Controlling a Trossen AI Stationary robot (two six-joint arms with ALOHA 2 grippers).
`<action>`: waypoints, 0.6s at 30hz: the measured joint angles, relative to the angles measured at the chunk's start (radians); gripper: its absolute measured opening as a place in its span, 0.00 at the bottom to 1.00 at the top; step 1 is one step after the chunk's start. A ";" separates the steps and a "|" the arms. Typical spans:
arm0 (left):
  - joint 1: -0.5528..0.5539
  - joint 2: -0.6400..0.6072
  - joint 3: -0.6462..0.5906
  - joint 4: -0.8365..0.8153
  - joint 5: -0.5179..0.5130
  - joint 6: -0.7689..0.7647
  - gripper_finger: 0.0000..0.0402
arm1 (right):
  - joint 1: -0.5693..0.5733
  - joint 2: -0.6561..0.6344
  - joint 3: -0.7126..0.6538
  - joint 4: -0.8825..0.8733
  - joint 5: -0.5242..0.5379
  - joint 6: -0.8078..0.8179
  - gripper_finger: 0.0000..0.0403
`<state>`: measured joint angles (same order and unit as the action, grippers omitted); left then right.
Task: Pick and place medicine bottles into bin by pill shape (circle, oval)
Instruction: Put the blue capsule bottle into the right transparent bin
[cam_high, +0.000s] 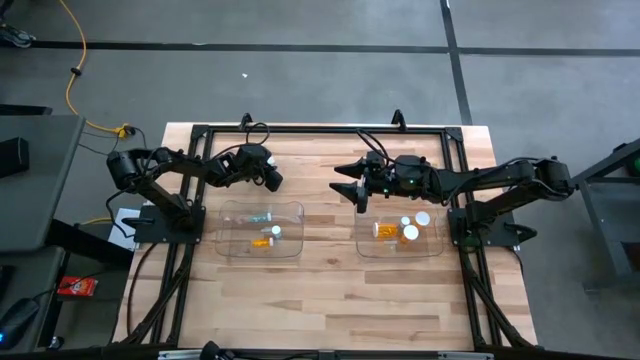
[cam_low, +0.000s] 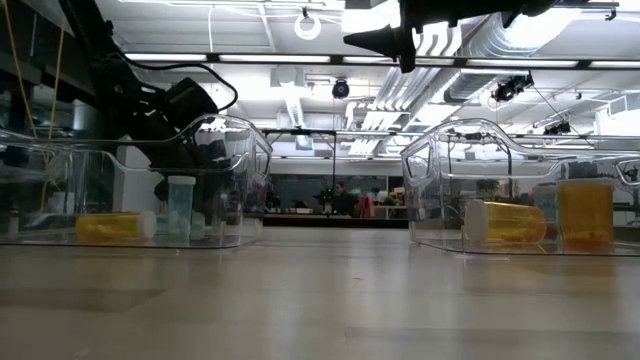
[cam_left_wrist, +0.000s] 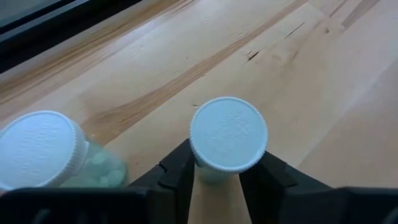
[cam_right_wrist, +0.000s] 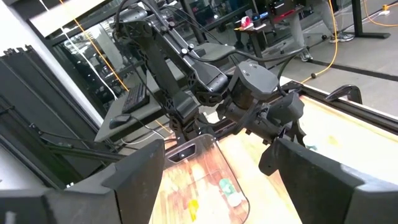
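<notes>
My left gripper is at the table's far side, just beyond the far wall of the left clear bin, and is shut on a pale bottle with a white cap. A second pale bottle holding pale pills stands close beside it. My right gripper is open and empty, high above the table between the two bins. The left bin holds a pale bottle and an amber one lying on its floor. The right clear bin holds amber bottles with white caps. My left gripper has the pale bottle's body, just below the white cap, between its two fingers, which come from above and point down. The bottle is upright, cap up. The cap hides its foot, so I cannot tell whether it stands on the table.
The two bins stand side by side at mid-table with bare wood between them and toward the near edge. A black frame runs along the table's far and side edges. In the low view a lying amber bottle and an upright pale one show in the left bin.
</notes>
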<state>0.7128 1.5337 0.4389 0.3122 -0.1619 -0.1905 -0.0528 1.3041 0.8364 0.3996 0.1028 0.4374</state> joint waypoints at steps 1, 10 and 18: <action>0.000 0.000 0.000 0.000 0.000 0.000 0.25 | 0.000 0.000 0.000 0.000 0.000 0.000 0.73; 0.000 -0.044 0.000 0.035 0.019 0.005 0.23 | 0.000 0.000 0.000 -0.001 0.000 0.000 0.73; -0.003 -0.198 0.000 0.023 0.194 0.021 0.23 | 0.000 0.000 0.000 0.000 0.000 0.035 0.73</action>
<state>0.7103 1.3360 0.4389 0.3347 0.0317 -0.1696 -0.0528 1.3041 0.8364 0.3995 0.1028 0.4727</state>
